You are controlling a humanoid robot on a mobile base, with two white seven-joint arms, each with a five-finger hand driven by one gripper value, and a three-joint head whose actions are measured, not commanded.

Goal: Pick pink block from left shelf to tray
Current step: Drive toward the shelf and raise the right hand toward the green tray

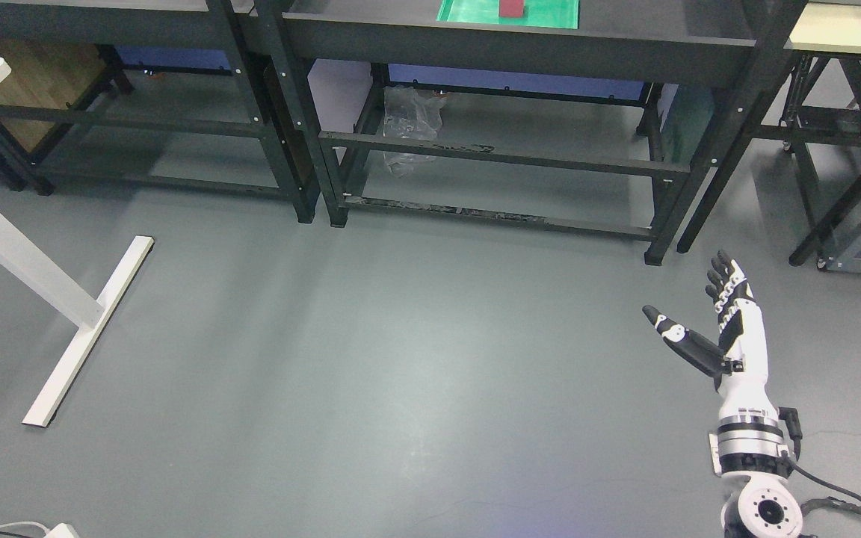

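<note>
1 white desk leg stood at my far left, its top cut off by the frame. Further right, clear plastic under the dark shelf was too crumpled for me to identify. Up top, the green tray and the reddish-pink block on it were both cropped. My right hand hung over the floor, fingers extended, thumb splayed, holding nothing. I read no writing anywhere.
</note>
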